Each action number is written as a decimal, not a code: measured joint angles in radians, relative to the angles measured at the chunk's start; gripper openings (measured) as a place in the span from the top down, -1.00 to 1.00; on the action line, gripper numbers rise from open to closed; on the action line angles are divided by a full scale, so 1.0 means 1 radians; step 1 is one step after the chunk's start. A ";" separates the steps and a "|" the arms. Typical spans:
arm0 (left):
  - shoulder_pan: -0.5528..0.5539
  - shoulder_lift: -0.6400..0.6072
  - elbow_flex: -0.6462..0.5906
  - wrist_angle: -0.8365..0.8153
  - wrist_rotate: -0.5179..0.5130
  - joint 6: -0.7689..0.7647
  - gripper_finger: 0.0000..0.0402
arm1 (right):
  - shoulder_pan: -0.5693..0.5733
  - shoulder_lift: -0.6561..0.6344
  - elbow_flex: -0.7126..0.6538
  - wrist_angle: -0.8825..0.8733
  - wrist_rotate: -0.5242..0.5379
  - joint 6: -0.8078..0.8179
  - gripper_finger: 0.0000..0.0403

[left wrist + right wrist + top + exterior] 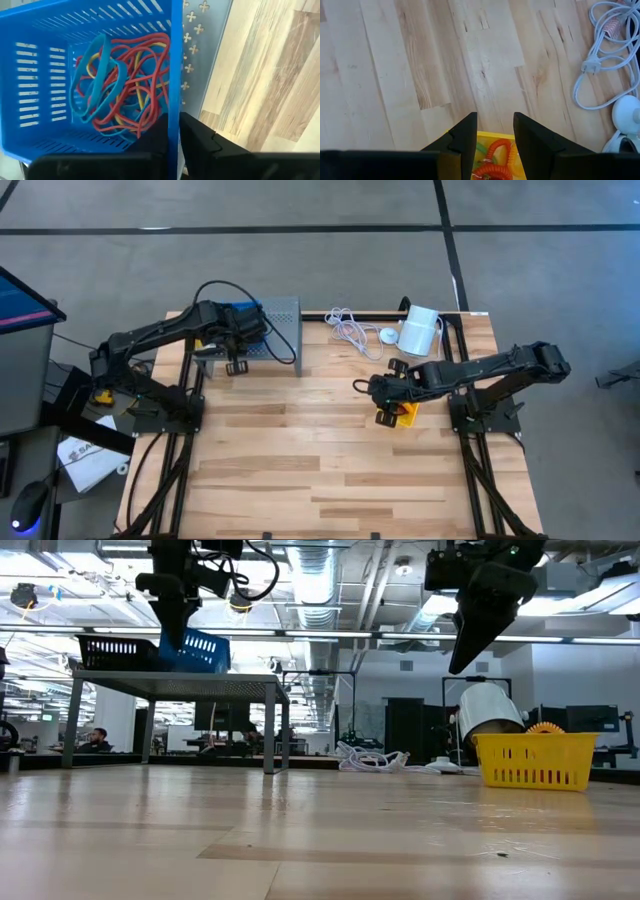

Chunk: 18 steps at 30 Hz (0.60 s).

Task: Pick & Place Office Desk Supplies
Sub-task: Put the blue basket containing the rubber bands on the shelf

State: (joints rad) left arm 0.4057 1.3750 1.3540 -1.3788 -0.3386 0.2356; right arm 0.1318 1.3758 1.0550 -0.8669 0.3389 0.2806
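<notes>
I have the left gripper [172, 137] up at the grey shelf [283, 323], around 11 o'clock on the table [320, 460], with its fingers clenched on the side wall of the blue bin [100, 75]. The bin sits on top of the shelf, beside a black bin [118, 651] that I see in the low view. Inside the blue bin lies a tangle of loops [120, 85], red, blue and yellow, heaped toward the wall I am pinching.

My right gripper [492, 137] hangs above the yellow bin [398, 416], at about 3 o'clock on the table. Its fingers stand a little apart and grasp nothing; between them I look straight down on the bin's rim and on orange loops [496, 152], with a bit of green, lying in it. In the low view the gripper is well clear above the bin, which rests on the wood.

At 1 o'clock lie the white cable [348, 330] and the white cylinder [420, 330], near each other and apart from both bins
</notes>
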 joint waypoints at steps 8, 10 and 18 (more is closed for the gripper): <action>0.000 0.000 0.000 0.000 0.000 0.000 0.72 | 0.000 0.000 0.000 0.000 0.000 0.000 0.39; 0.000 0.000 0.000 0.000 0.000 0.000 0.69 | 0.000 0.000 0.000 0.000 0.000 0.000 0.39; 0.000 0.000 0.016 -0.020 0.014 -0.001 0.53 | -0.002 0.000 0.000 -0.028 0.000 -0.015 0.39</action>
State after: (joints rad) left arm 0.4053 1.3754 1.3698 -1.3990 -0.3246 0.2348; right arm 0.1303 1.3758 1.0550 -0.8948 0.3389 0.2657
